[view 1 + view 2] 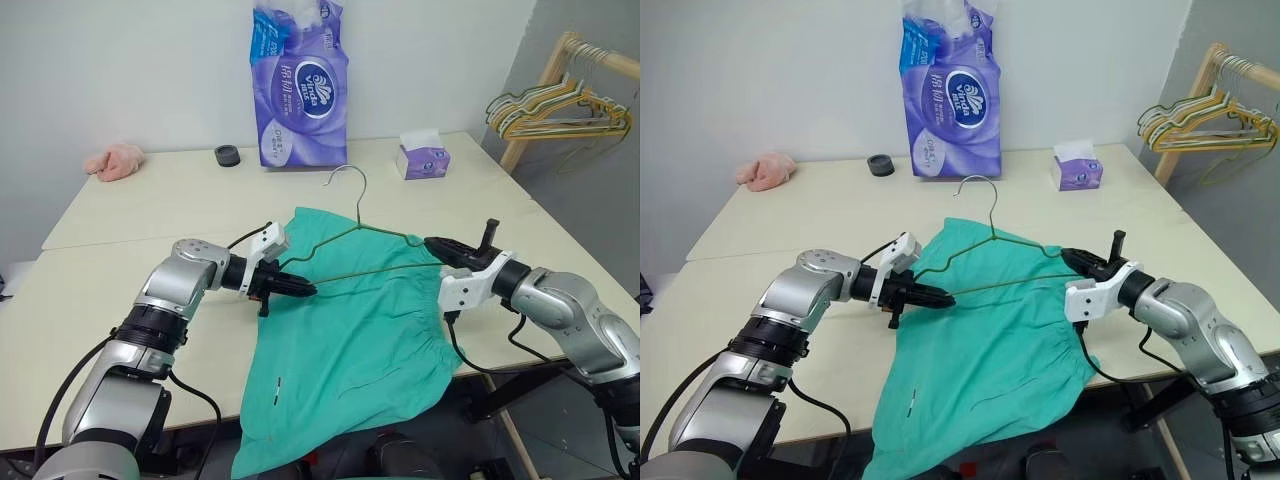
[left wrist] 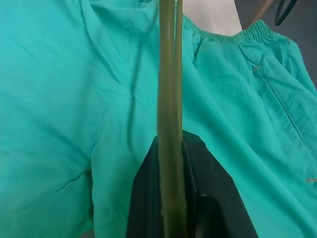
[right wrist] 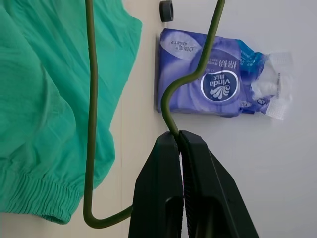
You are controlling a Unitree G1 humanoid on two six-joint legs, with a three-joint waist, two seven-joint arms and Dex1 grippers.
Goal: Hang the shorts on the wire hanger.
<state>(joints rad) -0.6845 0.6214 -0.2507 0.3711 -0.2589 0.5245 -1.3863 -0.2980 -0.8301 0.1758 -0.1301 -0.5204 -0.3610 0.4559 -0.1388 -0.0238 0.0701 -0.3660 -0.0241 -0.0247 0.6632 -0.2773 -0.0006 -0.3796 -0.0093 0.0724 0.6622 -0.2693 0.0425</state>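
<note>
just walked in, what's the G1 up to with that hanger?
It holds the wire hanger over the shorts with both arms. The left gripper is shut on the hanger's left corner, the right gripper shut on its right shoulder. The shorts lie spread on the table, draping over the near edge. They aren't on the hanger yet.

The shorts (image 1: pixel 345 340) hang past the table (image 1: pixel 120 300) edge, their lower hem cut off.

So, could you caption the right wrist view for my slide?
Right gripper shut on the wire hanger beside the shorts.
</note>
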